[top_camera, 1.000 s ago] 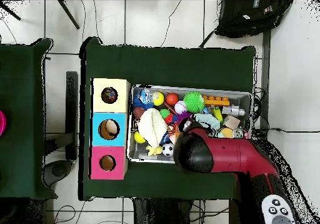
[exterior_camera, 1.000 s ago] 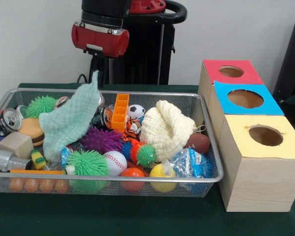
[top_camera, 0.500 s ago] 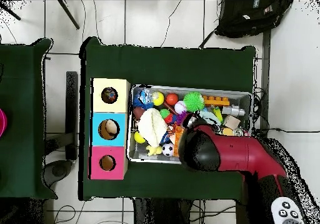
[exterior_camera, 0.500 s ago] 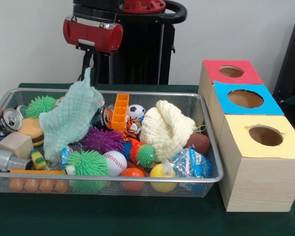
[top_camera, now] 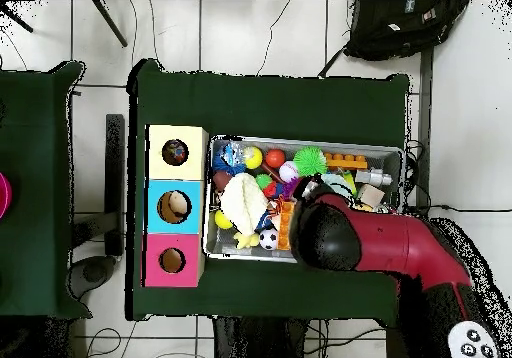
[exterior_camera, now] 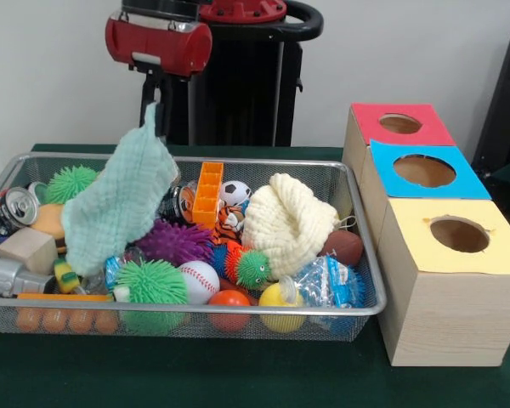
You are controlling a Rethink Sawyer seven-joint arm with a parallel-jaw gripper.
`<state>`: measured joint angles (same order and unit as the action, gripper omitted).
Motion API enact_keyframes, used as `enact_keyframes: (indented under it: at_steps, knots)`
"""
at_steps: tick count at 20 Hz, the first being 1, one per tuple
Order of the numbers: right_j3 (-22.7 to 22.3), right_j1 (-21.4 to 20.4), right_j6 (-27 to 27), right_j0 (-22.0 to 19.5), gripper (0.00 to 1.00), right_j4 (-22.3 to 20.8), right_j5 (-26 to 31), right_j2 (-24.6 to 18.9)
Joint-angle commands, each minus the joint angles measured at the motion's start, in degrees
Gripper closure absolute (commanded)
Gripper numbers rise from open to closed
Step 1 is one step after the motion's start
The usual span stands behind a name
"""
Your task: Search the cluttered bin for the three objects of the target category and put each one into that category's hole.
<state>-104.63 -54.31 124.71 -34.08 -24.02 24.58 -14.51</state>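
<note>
**What we cannot see**

In the overhead view the arm (top_camera: 385, 249) covers much of the bin (top_camera: 392, 154). In the front view the green cloth (exterior_camera: 119, 204) hides the gripper's tips and toys behind it.

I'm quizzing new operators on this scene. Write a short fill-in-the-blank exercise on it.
1. The hand lifts a pale green ____ by one corner.
2. The box lid nearest the camera in the front view is ____; the blue lid lies behind it.
3. The cream knitted hat lies inside the wire ____.

Missing words: cloth; yellow; bin
</note>
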Motion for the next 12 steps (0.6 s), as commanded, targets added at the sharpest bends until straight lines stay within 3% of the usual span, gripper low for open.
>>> enact_keyframes:
  at_steps: [1, 7, 12]
  knots:
    - [-1.9, -5.7, -8.7, -2.8, 1.0, 4.5, 9.8, -6.1]
    - [-2.8, -12.5, -12.4, -3.6, 1.0, 7.4, 18.7, -6.2]
    - [-2.9, -13.2, -12.6, -4.4, 1.0, 7.3, 18.7, -6.8]
